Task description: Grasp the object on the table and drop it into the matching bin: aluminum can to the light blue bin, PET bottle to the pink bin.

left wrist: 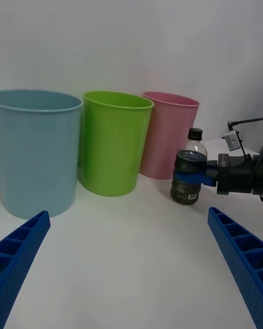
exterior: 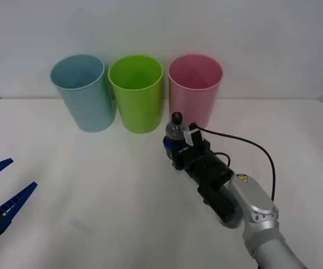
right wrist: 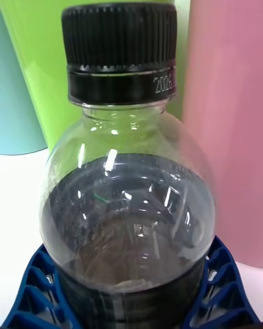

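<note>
The PET bottle [exterior: 175, 132] stands upright on the tabletop [exterior: 94, 185], just in front of the pink bin [exterior: 195, 89]. The right gripper [exterior: 172, 147] has its blue fingers [right wrist: 222, 285] pinching the bottle's labelled lower body. Judged light, thin-walled and smooth; a low, moderate grip suits it. The pink, green [exterior: 136, 92] and light blue bin [exterior: 83, 91] look empty. The left gripper [exterior: 1, 190] waits near left, fingers spread.

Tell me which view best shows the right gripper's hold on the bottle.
Left wrist view: the right gripper clamps the bottle mid-body, seen side-on. The front view hides the label behind the gripper; the right wrist view crops the base.
</note>
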